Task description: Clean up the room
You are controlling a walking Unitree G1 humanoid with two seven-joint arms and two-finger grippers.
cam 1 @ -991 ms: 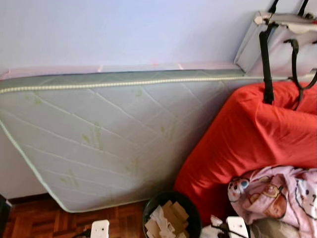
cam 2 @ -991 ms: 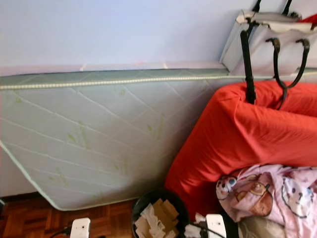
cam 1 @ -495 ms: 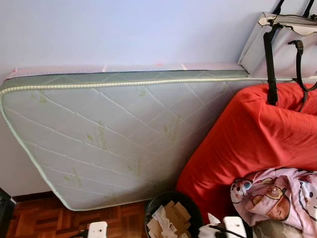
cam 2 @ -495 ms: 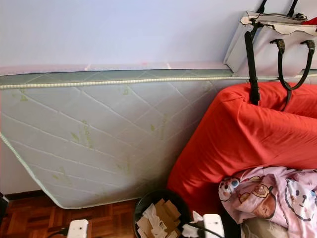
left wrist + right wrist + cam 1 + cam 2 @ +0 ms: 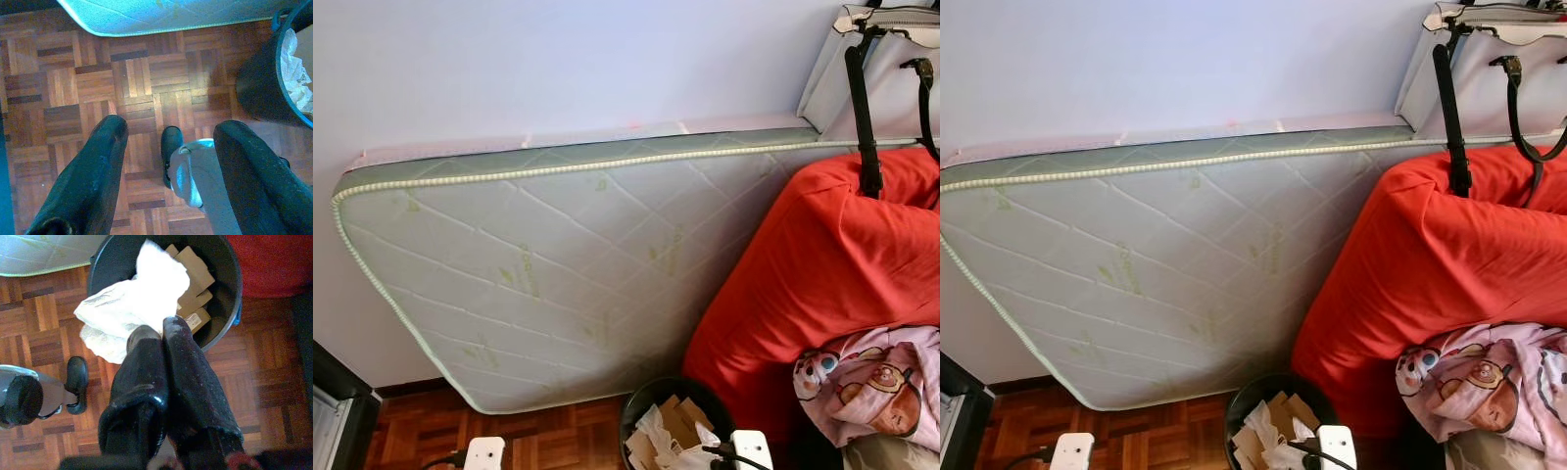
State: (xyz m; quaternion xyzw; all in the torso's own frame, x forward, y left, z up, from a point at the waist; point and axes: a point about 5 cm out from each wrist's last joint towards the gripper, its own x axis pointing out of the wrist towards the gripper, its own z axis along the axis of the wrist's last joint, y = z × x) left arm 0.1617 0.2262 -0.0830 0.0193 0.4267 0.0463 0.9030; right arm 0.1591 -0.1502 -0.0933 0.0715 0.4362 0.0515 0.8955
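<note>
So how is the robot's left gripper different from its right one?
The left gripper has its fingers spread apart with nothing between them; the right gripper is pinched shut on a white crumpled paper. The left hangs above bare wooden floor; the right is above the black bin. Both have long black fingers.

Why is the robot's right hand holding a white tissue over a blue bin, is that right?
Nearly. The bin is black, not blue. The right wrist view shows the right gripper with its fingers shut on the white tissue, held over the black bin, which already holds cardboard scraps.
</note>
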